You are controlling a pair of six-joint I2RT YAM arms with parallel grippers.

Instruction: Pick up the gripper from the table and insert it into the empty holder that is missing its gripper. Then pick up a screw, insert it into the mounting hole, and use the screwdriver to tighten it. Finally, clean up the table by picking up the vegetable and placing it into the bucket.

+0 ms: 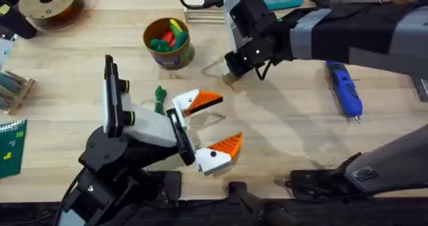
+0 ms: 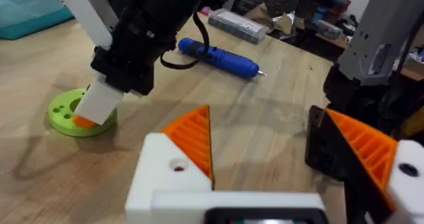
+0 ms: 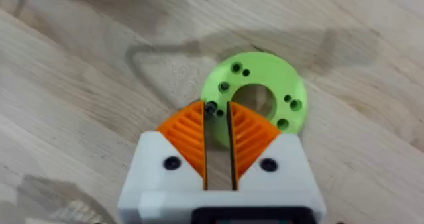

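Gaping wide over the table [image 1: 294, 129], the left gripper [image 1: 229, 119] hung idle with its orange pads far apart and nothing between them. The vegetable [image 1: 159, 97], slim and dark green, lay on the wood just behind that gripper's upper finger, untouched. Farther beyond it stood the bucket [image 1: 175, 57], already holding a heap of red, yellow and green toy vegetables, though not the one named in the task.

Across the middle, the right gripper [image 3: 215, 111] pointed down with its pads drawn almost together, apparently closing on the rim of the green ring. The ring sat flat on the table, pierced with small holes around a wide centre opening.

The step in hand looked to be picking up the green ring. Doing it well would call for keeping the pads astride the rim, closing them firmly, and lifting slowly, so it stays level instead of tilting.

The screwdriver [image 1: 344, 89] lay to the outer side of the right gripper, well apart, bit pointing toward the arms' bases.
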